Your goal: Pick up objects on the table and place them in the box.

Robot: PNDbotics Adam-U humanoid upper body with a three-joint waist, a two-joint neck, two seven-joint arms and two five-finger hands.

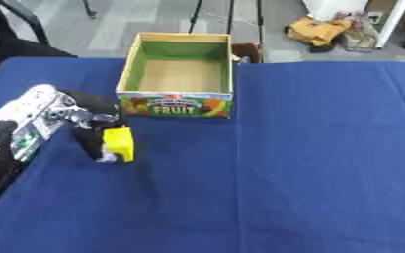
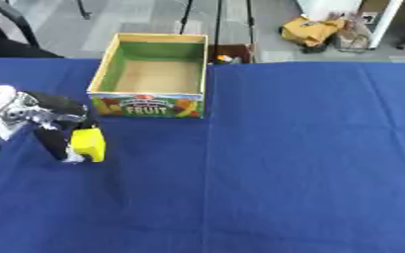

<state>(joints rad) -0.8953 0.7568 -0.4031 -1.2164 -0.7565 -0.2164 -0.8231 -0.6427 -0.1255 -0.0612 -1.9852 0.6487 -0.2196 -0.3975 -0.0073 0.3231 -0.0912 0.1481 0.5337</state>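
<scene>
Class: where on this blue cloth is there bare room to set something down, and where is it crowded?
Bare: the blue tablecloth right of the open cardboard fruit box, and the near strip. Crowded: the left, where the left hand holds the yellow block below the box.

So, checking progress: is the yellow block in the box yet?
No, the left hand holds the yellow block over the cloth, short of the box.

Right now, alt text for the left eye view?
The robot's left hand, entering from the left, has its fingers curled round a yellow block just above the blue tablecloth. Behind it stands an open cardboard fruit box, which looks empty.
</scene>
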